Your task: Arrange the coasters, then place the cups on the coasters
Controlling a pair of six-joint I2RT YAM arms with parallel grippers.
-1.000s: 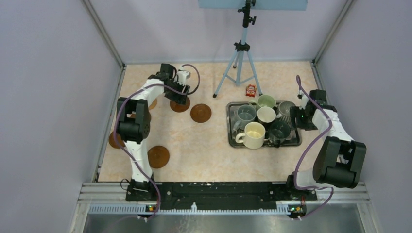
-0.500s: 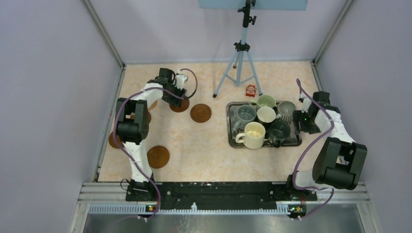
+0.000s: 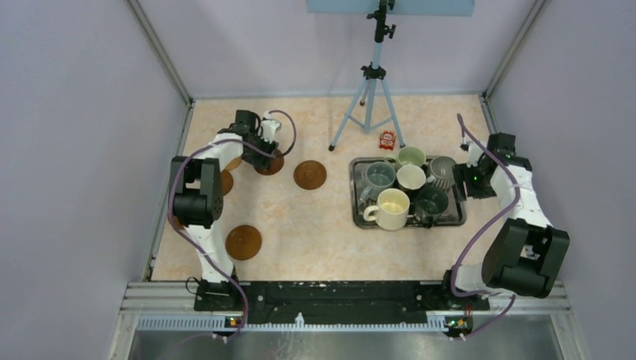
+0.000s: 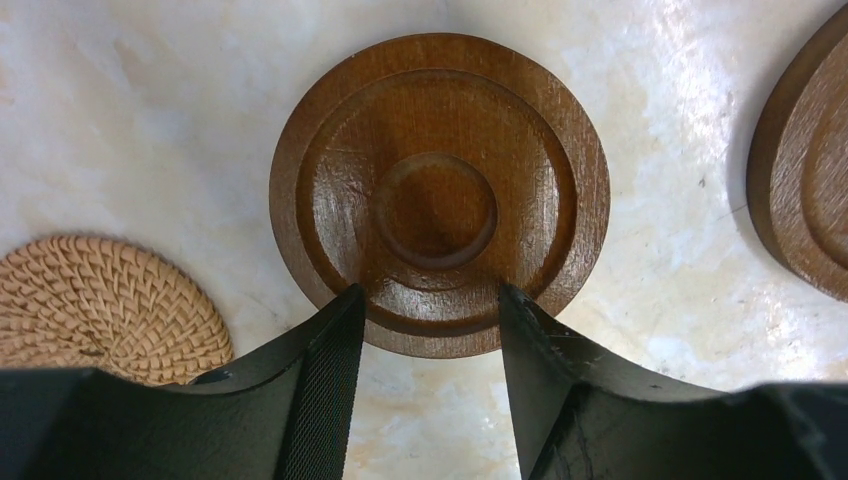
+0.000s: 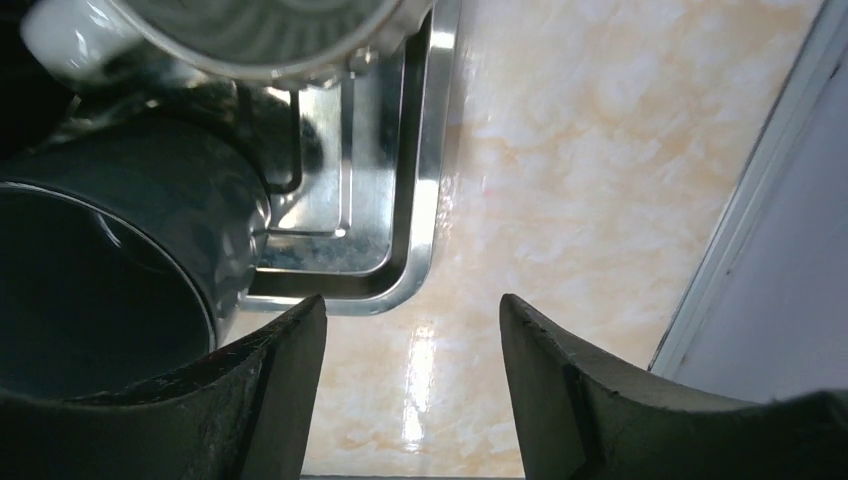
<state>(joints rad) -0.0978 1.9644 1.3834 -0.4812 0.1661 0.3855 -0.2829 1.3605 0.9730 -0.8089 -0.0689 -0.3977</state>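
Likely repositioning coaster (image 4: 437,190) at bench (image 3: 322,232) far-left, left gripper (image 4: 430,297) half open, tips over near rim, nothing clamped. Press lightly, slide slowly, avoid neighbouring coaster (image 4: 810,160). Right gripper (image 5: 412,305) half open, empty, beside tray (image 5: 425,150) holding cups (image 3: 394,208).

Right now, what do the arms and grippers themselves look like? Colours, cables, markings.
The left arm and right arm both have white links with chunky black joint housings. A purple cable loops loosely along each arm. The left gripper and right gripper each carry two black, wedge-shaped fingers. One left finger's inner face shows a fine mesh texture. No lettering is visible.
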